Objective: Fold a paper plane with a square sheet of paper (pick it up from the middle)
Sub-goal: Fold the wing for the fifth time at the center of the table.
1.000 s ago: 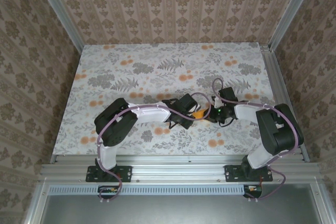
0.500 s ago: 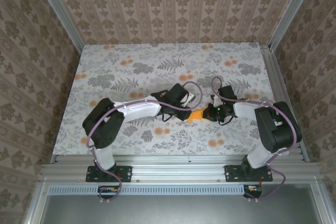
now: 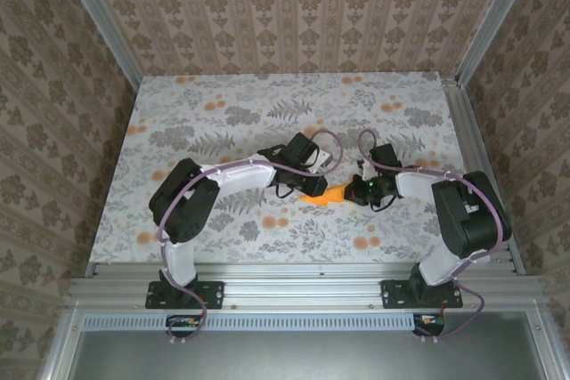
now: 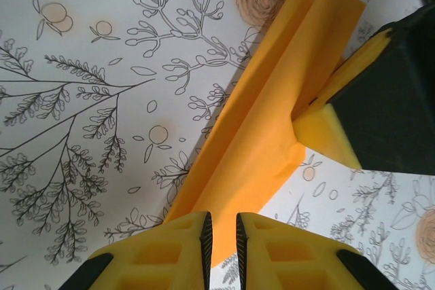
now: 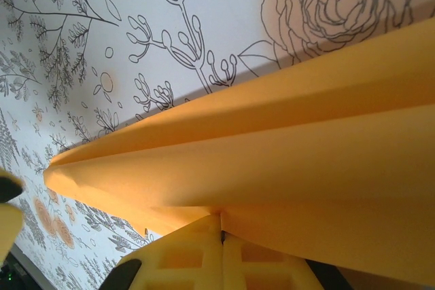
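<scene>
The square sheet of paper is bright orange and folded into a long, narrow, creased shape. It sits just below the table's middle, between the two arms. My right gripper is shut on its lower fold, with the paper spreading out above the fingers. In the top view the right gripper meets the paper from the right. My left gripper hovers at the paper's near end, its jaws a narrow gap apart with nothing between them. The right gripper's yellow fingertip pinches the paper's right edge.
The floral tablecloth is flat and bare around the arms. Patterned walls and metal rails enclose the table on three sides. Both arms' cables loop above their wrists near the middle.
My left wrist has swung away from the near edge toward the table's middle, and its jaws have parted slightly. The right gripper has kept hold of the paper, almost in place.
</scene>
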Robot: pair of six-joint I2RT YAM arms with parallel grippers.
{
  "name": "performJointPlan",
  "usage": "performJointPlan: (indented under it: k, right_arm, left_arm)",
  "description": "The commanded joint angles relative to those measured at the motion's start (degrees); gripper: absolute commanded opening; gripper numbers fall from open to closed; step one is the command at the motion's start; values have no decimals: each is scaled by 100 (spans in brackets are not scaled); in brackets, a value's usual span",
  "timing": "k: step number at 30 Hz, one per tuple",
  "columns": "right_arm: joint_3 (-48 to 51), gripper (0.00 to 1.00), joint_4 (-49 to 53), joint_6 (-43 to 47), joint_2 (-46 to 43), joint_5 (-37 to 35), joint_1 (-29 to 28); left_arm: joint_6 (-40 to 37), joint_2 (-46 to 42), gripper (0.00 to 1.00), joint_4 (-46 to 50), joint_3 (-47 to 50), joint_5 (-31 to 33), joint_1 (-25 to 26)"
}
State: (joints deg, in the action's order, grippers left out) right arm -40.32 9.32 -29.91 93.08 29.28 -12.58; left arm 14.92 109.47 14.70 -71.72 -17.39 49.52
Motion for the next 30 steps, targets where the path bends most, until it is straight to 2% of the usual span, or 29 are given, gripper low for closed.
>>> performJointPlan:
  k: [1, 12, 25, 30]
  right_arm:
    - [-3, 0, 412, 91, 168, -493, 65]
    - [17, 0, 371, 50, 171, -515, 75]
    - [93, 0, 308, 6, 104, -502, 79]
    - [127, 14, 376, -67, -291, -397, 86]
  left_arm:
    - [-224, 165, 20, 125, -210, -176, 14]
    - [-323, 508, 20, 131, -239, -294, 12]
    - [-411, 688, 21, 173, -126, 92, 32]
    - [-378, 742, 21, 126, -17, 299, 32]
